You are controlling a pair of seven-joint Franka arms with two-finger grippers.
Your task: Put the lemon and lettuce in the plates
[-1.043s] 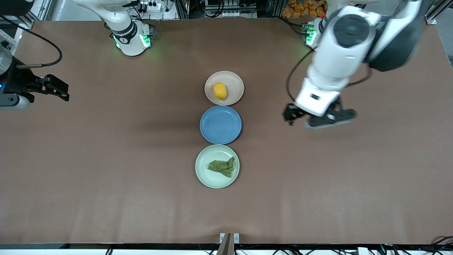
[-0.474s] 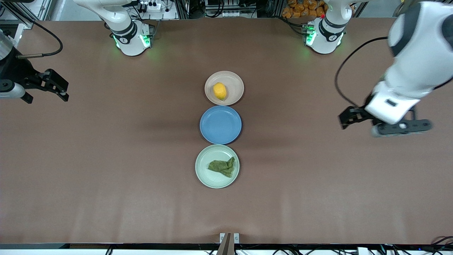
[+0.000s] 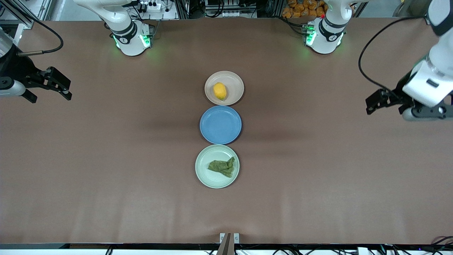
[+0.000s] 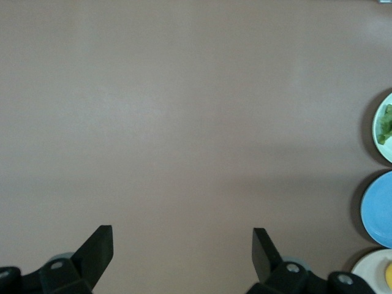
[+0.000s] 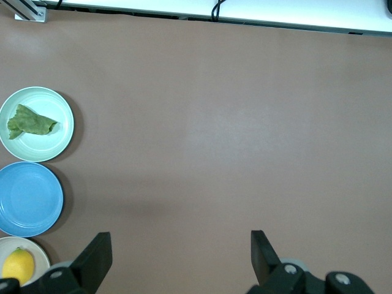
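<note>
Resting on plates, lemon (image 3: pixel 219 91), lettuce (image 3: pixel 222 167), well apart from both open end effectors (image 3: pixel 376 102) (image 3: pixel 61 85)

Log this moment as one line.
lemon in beige plate | lettuce in green plate | left claw open, empty | right claw open, empty

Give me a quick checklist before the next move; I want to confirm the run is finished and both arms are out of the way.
1. lemon in beige plate: ok.
2. lettuce in mint plate: ok.
3. blue plate bare: ok.
4. left gripper open, holding nothing, over bare table at the left arm's end: ok.
5. right gripper open, holding nothing, at the right arm's end: ok.
</note>
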